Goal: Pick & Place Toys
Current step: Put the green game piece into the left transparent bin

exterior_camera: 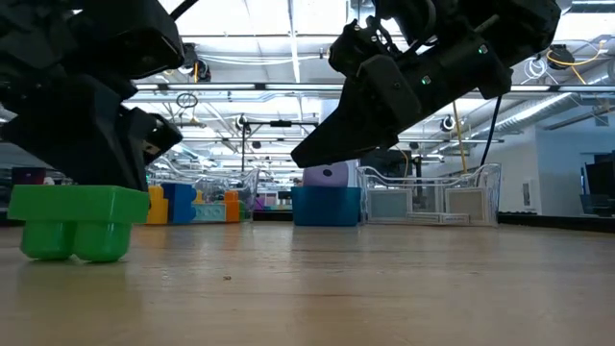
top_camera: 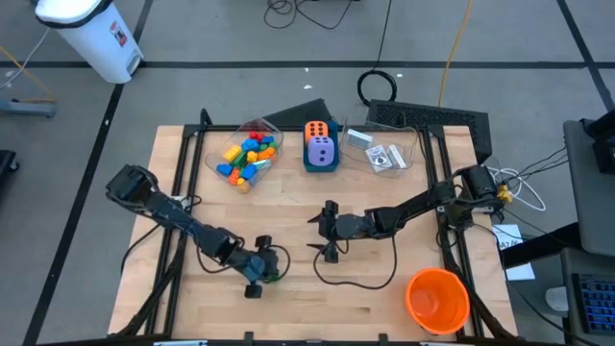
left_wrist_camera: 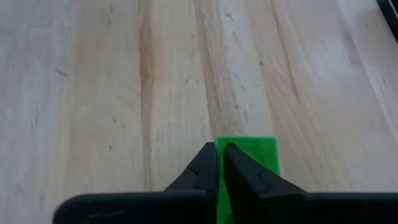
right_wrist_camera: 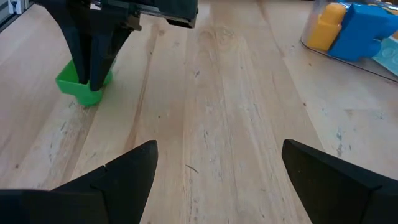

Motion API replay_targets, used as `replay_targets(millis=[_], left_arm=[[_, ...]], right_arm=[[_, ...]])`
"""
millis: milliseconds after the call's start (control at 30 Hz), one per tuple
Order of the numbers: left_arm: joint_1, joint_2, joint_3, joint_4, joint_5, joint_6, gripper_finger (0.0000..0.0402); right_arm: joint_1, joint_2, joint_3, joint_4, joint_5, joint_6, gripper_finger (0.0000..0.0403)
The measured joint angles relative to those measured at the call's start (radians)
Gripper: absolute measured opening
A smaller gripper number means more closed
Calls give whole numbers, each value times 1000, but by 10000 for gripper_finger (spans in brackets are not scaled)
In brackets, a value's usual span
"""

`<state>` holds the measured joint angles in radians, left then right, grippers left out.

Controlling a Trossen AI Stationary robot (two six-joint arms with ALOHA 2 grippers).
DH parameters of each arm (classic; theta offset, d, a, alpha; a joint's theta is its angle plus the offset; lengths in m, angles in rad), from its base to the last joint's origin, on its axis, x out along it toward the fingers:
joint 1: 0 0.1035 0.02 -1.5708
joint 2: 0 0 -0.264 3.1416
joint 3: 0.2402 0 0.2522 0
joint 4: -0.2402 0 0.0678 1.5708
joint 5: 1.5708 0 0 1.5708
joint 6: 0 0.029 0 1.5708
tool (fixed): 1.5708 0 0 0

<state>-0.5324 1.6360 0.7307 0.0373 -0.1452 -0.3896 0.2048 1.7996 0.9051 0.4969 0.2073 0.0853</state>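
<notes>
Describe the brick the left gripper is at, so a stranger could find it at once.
On the wooden table, look at the bare front half, away from the tubs at the back. There the left gripper is shut on a green brick, the only toy lying loose on the boards.

Wood table [top_camera: 384, 308]; orange cup [top_camera: 437, 300] at near-right corner; clear tubs [top_camera: 216, 144], [top_camera: 408, 144] along far edge w/ blue box [top_camera: 321, 163] between; white bin [top_camera: 96, 37] on floor.

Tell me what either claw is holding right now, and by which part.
The left claw is shut on the green brick, pinching its thin wall at one edge, brick on the table. The right claw hangs open, holding nothing.
</notes>
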Motion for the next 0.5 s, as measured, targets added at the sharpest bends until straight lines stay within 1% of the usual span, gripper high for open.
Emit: replay_targets(millis=[33, 167, 300, 400, 500], left_arm=[[7, 0, 0, 3, 13, 13, 12], [30, 0, 0, 24, 18, 88, 19], [69, -16, -2, 66, 18, 194, 5], [108, -77, 6, 28, 10, 242, 8], [136, -181, 11, 0, -35, 312, 4]], right_arm=[[0, 0, 0, 0, 0, 0, 334], [-1, 0, 0, 0, 0, -4, 334], [-2, 0, 0, 13, 0, -26, 334], [-2, -10, 0, 34, -1, -63, 334], [-1, -36, 0, 83, 0, -132, 334]])
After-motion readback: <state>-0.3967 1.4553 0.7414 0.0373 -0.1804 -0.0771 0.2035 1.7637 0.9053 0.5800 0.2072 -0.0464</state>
